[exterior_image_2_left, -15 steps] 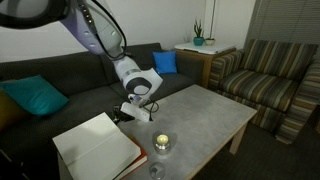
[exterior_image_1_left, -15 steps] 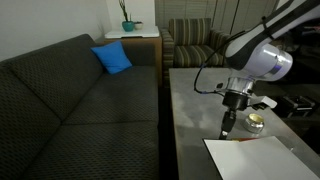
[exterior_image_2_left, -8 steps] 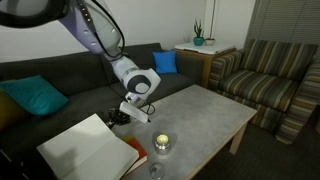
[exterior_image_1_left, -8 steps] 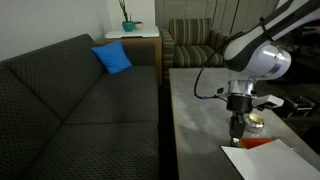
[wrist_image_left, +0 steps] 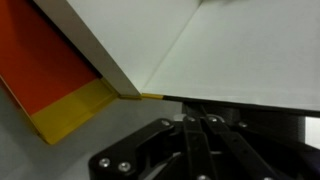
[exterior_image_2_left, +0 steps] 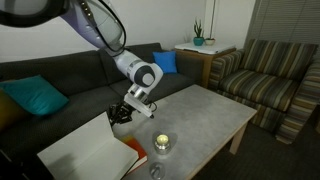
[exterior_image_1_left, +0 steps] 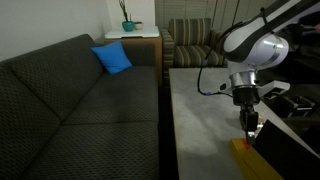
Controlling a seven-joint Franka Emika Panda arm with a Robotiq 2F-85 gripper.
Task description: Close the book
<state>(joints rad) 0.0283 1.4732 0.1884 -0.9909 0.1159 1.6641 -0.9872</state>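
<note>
One big thin book (exterior_image_2_left: 85,152) w/ plain white pages and black cover lies open on the grey worktop (exterior_image_2_left: 205,110), one half apparently tilted up. The gripper (exterior_image_2_left: 119,113), jaws pinched fully together w/ nothing between, sits at that half's edge. To do it well, imo: push the leaf over in a slow arc so the book doesn't slide. Containers are a small clear glass and a small round gold tin (exterior_image_2_left: 161,143) just beside the book, contents too small to tell.
</note>
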